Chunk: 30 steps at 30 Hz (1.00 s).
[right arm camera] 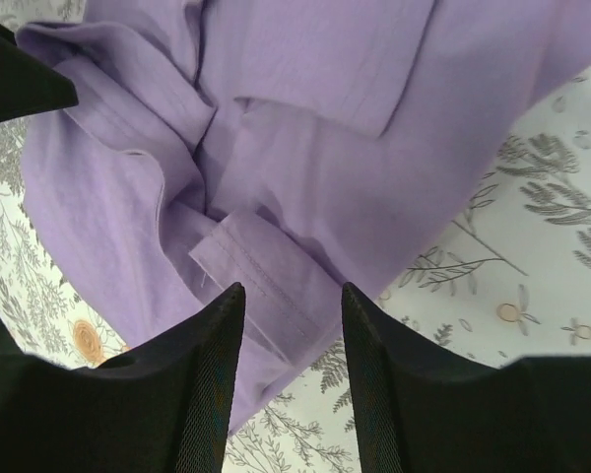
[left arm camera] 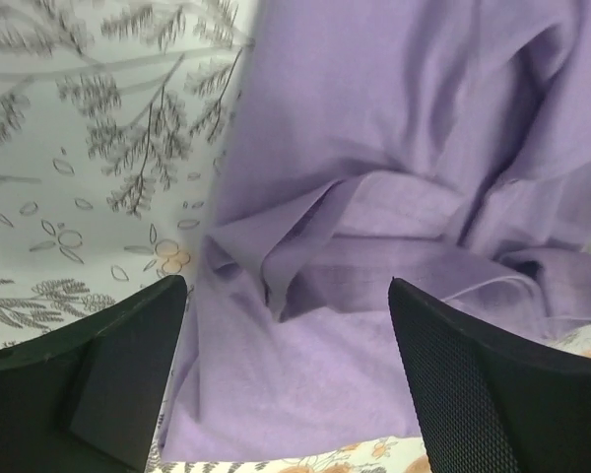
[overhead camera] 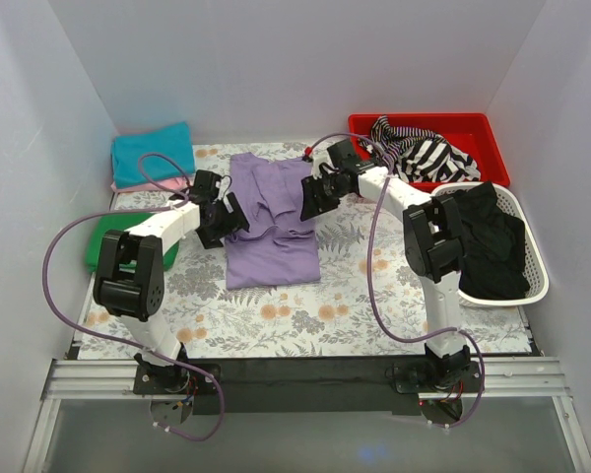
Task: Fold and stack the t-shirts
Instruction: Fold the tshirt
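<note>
Purple shirt (overhead camera: 273, 222) laid at centre of tabletop (overhead camera: 374, 296), sides folded inward, narrowed for next fold. Left hand (left arm camera: 288, 296) held spread wide over left edge; right hand (right arm camera: 294, 296) spread partway over right edge. Nothing pinched. Folded teal shirt (overhead camera: 153, 153) kept far-left.

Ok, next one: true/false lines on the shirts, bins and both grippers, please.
1. The lavender t-shirt lies on the table. True.
2. The left gripper is shut on cloth. False: its jaws stand wide apart, holding nothing.
3. The red bin holds striped cloth. True.
4. The white basket holds only white laundry. False: black clothing fills it.
5. The right gripper clamps a sleeve. False: it is open above the lavender t-shirt.
6. A teal folded shirt lies at the far left. True.
</note>
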Tool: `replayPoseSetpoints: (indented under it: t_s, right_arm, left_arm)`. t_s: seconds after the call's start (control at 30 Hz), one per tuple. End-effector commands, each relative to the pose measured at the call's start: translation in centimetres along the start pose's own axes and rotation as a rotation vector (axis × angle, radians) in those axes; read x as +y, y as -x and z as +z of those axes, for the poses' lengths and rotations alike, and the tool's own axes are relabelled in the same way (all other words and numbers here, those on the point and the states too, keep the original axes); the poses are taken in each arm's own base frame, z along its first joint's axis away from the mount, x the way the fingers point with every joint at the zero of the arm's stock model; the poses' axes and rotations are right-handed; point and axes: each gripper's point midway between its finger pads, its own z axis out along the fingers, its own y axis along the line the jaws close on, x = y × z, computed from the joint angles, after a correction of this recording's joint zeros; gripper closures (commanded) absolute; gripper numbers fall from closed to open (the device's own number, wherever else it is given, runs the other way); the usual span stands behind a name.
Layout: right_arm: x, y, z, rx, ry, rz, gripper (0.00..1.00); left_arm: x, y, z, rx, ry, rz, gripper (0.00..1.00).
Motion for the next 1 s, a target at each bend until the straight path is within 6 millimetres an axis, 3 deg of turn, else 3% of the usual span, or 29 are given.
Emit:
replayPoseSetpoints:
  t_s: [0.0, 0.17, 0.33, 0.43, 0.47, 0.53, 0.63, 0.73, 0.97]
  right_arm:
    - [0.8, 4.2, -2.2, -0.104, 0.016, -0.037, 0.49]
    - [2.1, 3.0, -3.9, -0.126, 0.012, -0.034, 0.48]
    - [5.2, -0.1, -4.9, -0.081, 0.114, -0.028, 0.48]
    - [6.8, -1.5, -4.4, -0.050, 0.136, -0.047, 0.48]
    - [7.4, -2.2, -3.9, -0.030, 0.135, -0.053, 0.48]
    - [7.5, -2.7, -3.5, -0.014, 0.126, -0.043, 0.48]
    - [7.6, -3.0, -2.9, -0.002, 0.122, -0.042, 0.48]
    - [6.7, -3.0, -1.7, 0.010, 0.108, -0.037, 0.48]
    - [4.0, -2.3, 1.9, 0.037, 0.079, -0.025, 0.49]
  left_arm:
    - [-3.4, 6.3, -3.5, -0.201, -0.096, 0.016, 0.17]
    - [-5.5, 5.8, -6.1, -0.162, -0.197, 0.088, 0.16]
    - [-8.1, 2.3, -8.4, -0.031, -0.409, 0.120, 0.14]
    - [-8.5, -0.5, -8.7, 0.092, -0.474, 0.103, 0.14]
    - [-7.8, -1.7, -8.1, 0.125, -0.467, 0.087, 0.14]
    - [-7.5, -2.4, -8.2, 0.132, -0.478, 0.077, 0.13]
    - [-6.2, -3.9, -7.0, 0.165, -0.452, 0.076, 0.13]
    - [-5.4, -4.3, -5.6, 0.173, -0.423, 0.071, 0.13]
    - [-6.1, -1.0, -3.1, 0.088, -0.381, 0.077, 0.12]
